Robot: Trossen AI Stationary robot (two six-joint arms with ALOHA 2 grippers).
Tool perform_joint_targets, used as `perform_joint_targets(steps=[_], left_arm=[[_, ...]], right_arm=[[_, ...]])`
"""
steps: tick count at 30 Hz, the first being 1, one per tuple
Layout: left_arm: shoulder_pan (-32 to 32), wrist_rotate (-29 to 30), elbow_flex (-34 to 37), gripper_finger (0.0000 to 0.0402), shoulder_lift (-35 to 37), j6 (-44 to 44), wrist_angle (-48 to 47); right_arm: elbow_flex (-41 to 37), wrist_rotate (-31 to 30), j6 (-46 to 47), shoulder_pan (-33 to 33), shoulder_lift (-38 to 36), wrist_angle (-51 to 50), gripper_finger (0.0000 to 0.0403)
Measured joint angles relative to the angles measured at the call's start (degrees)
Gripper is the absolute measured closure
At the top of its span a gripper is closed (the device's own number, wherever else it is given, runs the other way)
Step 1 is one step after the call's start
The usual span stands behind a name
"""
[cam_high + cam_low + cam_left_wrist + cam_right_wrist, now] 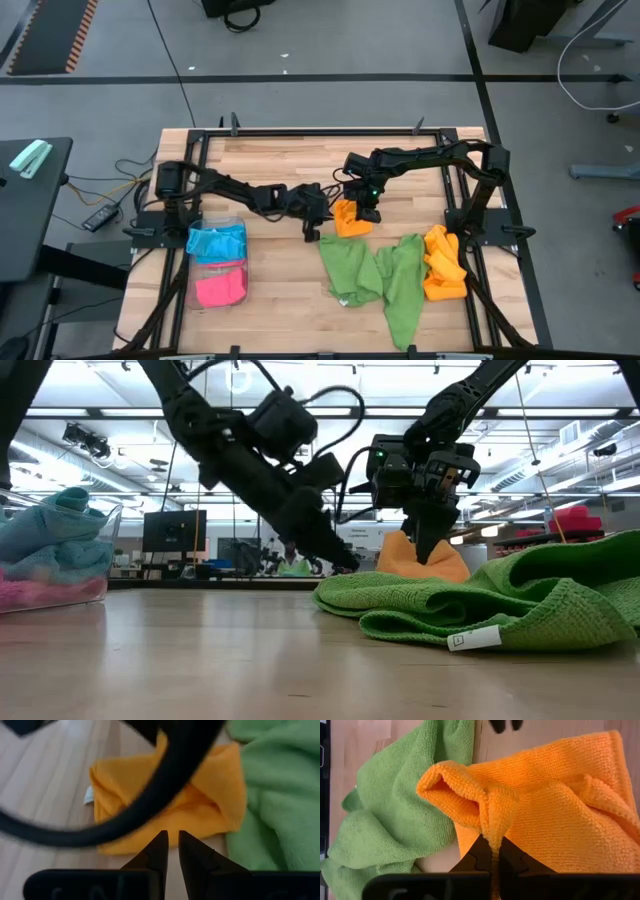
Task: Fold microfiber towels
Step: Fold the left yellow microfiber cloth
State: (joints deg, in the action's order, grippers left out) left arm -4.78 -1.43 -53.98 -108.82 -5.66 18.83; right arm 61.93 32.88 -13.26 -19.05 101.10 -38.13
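Near middle of counter [270, 290], right hand [366, 213] pinching fold of orange towel [350, 220], lifting it into small peak. Left hand [310, 232] sitting just beside same towel, fingers [159, 851] nearly pressed together, holding nothing. Two green towels [375, 275] lying crumpled next to orange one, touching it. More orange towels [443, 265] piling at right edge. Blue towel [215, 242] and pink towel [220, 288] resting in clear tray [237, 222] at left.
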Motion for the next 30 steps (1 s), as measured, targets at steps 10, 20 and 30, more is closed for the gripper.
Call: perform_joint_targets(steps=[10, 20, 30], left_arm=[[1.5, 0.3, 13.4, 0.0392, -1.0, 6.6, 27.1], [3.8, 2.9, 9.4, 0.035, -5.4, 9.9, 31.8], [4.3, 4.7, 6.3, 0.0298, -9.6, 10.2, 27.9]], right_arm=[[0.0, 0.2, -1.2, 0.1, 0.0, 0.6, 0.0393], [0.0, 0.2, -0.5, 0.1, 0.0, 1.5, 0.0393], [0.0, 0.6, -0.3, 0.1, 0.0, 1.7, 0.0393]])
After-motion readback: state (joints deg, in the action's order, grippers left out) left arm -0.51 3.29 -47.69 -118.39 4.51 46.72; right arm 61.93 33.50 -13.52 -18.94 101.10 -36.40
